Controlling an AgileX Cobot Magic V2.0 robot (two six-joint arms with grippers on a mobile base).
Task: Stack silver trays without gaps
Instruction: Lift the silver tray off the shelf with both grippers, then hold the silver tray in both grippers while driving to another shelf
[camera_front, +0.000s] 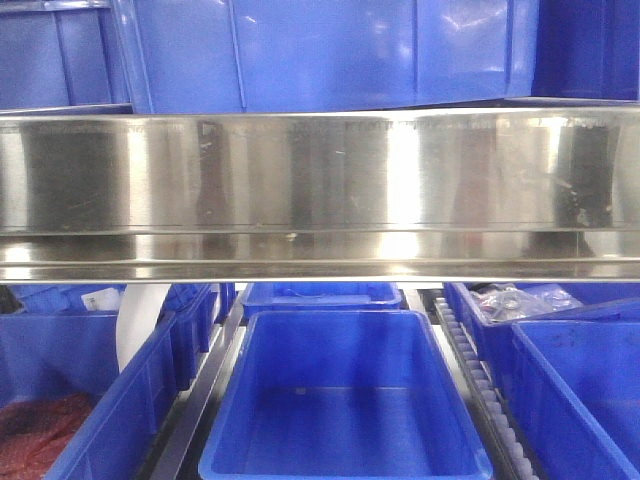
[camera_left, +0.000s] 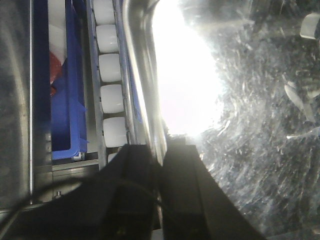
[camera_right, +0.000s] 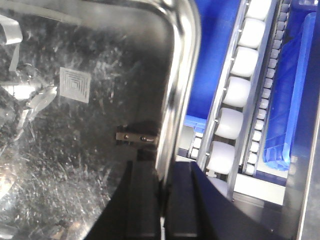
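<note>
So both arms are pinching the same silver tray (camera_left: 250, 150) by its opposite short rims; the left gripper (camera_left: 161, 162) is sitting with its two black fingers (camera_left: 131, 190) nearly together, the thin rim wedged in the narrow gap between them; one finger is lying outside the tray wall, the other inside. Same deal on the other side; the right gripper (camera_right: 162, 177) is clamping the tray's rim, jaws almost closed with just the steel edge between them.

The tray's scratched shiny floor is filling most of both wrist views; a big white glare is blowing out part of it in the left wrist view. The tray is hanging just beside the white rollers (camera_left: 112, 100) of a conveyor track on its left, with a blue bin (camera_left: 70, 100) past those; on the right side more rollers (camera_right: 235, 90) are running alongside, and blue plastic is showing right under the rim.

In the front view a wide brushed-steel band (camera_front: 320, 180) is crossing the whole frame; can't tell whether it's the tray's side or not; below it an open blue bin (camera_front: 345, 400) is sitting in the middle lane.
</note>
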